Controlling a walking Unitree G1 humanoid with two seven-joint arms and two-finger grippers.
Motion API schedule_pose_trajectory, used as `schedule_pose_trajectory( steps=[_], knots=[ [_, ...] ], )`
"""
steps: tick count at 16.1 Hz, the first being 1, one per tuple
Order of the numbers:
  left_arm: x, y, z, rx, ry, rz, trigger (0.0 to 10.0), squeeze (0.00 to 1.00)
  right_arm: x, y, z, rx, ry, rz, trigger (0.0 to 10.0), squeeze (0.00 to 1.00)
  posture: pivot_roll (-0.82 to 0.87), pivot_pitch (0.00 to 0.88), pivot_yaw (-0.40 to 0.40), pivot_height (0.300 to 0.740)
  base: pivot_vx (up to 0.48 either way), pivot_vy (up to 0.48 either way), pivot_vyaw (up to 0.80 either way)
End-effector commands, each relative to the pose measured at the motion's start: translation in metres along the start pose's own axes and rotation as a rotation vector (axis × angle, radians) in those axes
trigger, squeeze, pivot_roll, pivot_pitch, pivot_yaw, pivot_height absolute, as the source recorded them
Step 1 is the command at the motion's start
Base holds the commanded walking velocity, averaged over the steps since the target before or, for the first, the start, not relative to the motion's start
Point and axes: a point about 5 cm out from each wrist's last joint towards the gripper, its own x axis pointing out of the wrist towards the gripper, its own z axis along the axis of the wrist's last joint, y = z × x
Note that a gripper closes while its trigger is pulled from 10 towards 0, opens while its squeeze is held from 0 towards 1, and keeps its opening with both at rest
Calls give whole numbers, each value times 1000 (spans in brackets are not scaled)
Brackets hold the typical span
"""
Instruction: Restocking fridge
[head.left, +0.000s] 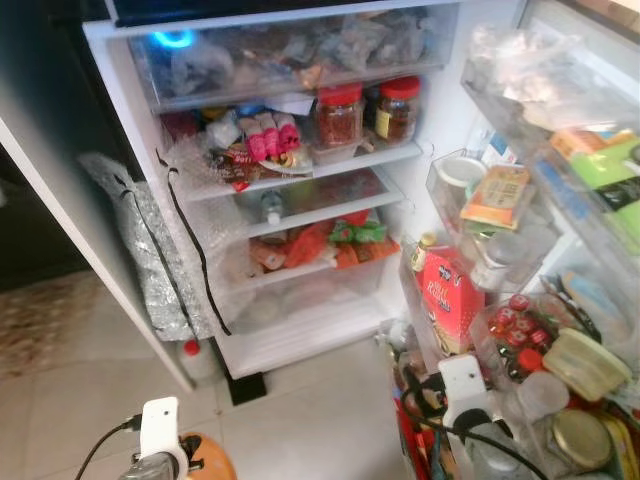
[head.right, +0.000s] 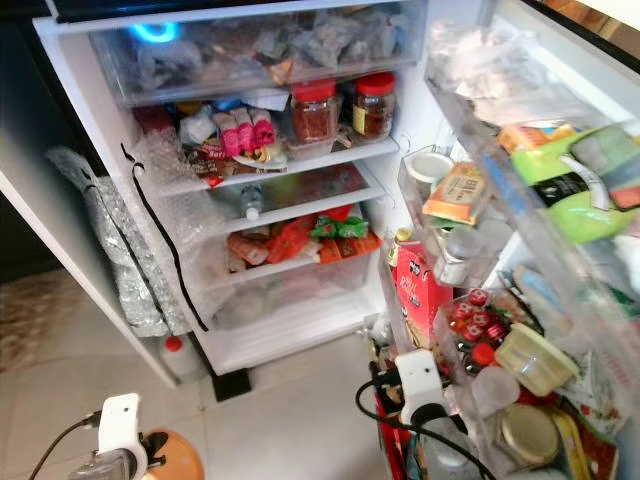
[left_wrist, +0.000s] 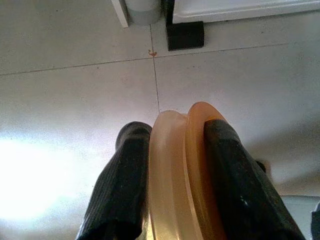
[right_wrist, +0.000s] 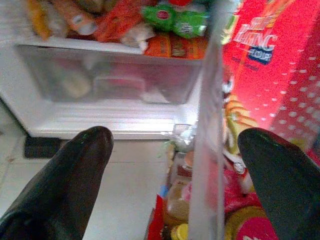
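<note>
Fridge (head.left: 300, 340) restocking is mid-carry: at the frame's lower left, the left gripper (left_wrist: 172, 165) clamps what looks like an orange lidded container (left_wrist: 182, 175) above the floor. At lower right, the right gripper (right_wrist: 175, 165) gapes wide beside the crowded door bin (head.left: 560, 400). Next comes lifting toward the upper shelf (head.left: 330, 160) holding jars (head.left: 340, 115).
</note>
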Motion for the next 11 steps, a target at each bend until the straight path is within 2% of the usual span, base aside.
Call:
schedule_pose_trajectory(
  steps=[1, 11],
  knots=[
    [-1, 3, -3, -4, 10, 10, 10000, 0, -2, -8, -1, -3, 4, -22, 10000, 0, -216, 46, -13, 740, 0, -251, 0],
    [-1, 4, -3, -4, 8, 10, 10000, 0, -2, -5, -2, -2, 4, -11, 10000, 0, -217, 47, -12, 740, 0, -247, 0]
  ],
)
